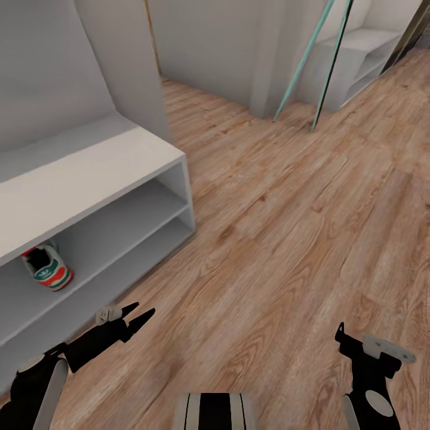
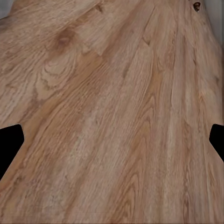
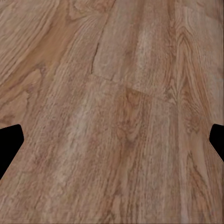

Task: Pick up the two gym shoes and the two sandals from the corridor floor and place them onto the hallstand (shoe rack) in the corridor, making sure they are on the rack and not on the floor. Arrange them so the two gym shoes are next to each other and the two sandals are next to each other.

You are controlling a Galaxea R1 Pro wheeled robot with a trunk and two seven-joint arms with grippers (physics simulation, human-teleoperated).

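The left gripper (image 1: 141, 315) hangs low with its fingers spread and empty. One gym shoe (image 1: 48, 269) lies at about ten o'clock from it, in the hallstand (image 1: 101, 173), far nearer than to the right gripper (image 1: 341, 334), whose opening I cannot tell.

One gym shoe (image 1: 46, 270) sits inside the hallstand (image 1: 89, 173) (upper shelf compartment), ahead and left of the left gripper (image 1: 142, 315), which hangs over the corridor floor (image 1: 269, 239).
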